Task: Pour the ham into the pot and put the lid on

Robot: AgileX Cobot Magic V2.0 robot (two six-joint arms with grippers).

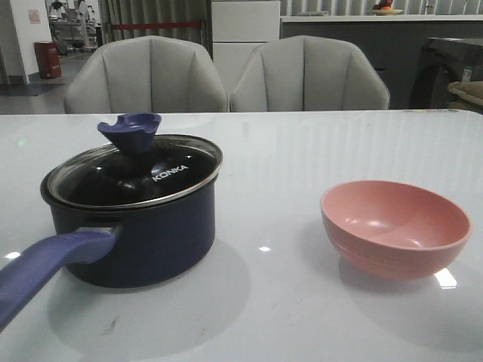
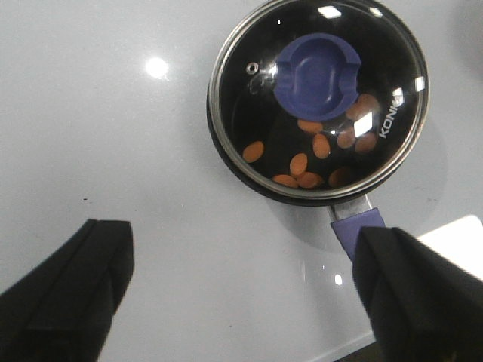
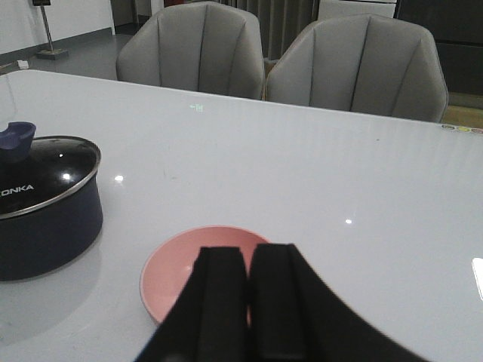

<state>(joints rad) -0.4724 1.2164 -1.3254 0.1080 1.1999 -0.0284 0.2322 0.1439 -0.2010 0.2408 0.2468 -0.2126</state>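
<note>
- In the left wrist view the left pincer (image 2: pixel 241 290) is released, its two dark fingers (image 2: pixel 72 294) spread wide at the bottom corners of the frame and holding nothing
- In the right wrist view the right pincer (image 3: pixel 249 302) is clenched on nothing, both fingers pressed together at the bottom centre, just in front of the pink bowl (image 3: pixel 173 275)
- The pot (image 1: pixel 139 234) sits at lower left of the front view on the white counter (image 1: pixel 287 309); its long handle (image 1: pixel 45 268) runs toward the lower left corner
- The lid (image 1: pixel 143 172) rests on the pot's rim, knob (image 1: pixel 130 130) uppermost, seemingly seated all round
- Through the glass, the ham (image 2: pixel 321 147) lies as orange pieces on the pot's floor, right of centre in the left wrist view
- The bowl at lower right of the front view looks empty and stands well apart from the pot
- Judgement: both steps appear done. The pot lies up and right of the left pincer, the nearer arm, so little remains beyond drawing back
- Two grey chairs (image 1: pixel 226 75) stand beyond the counter
</note>
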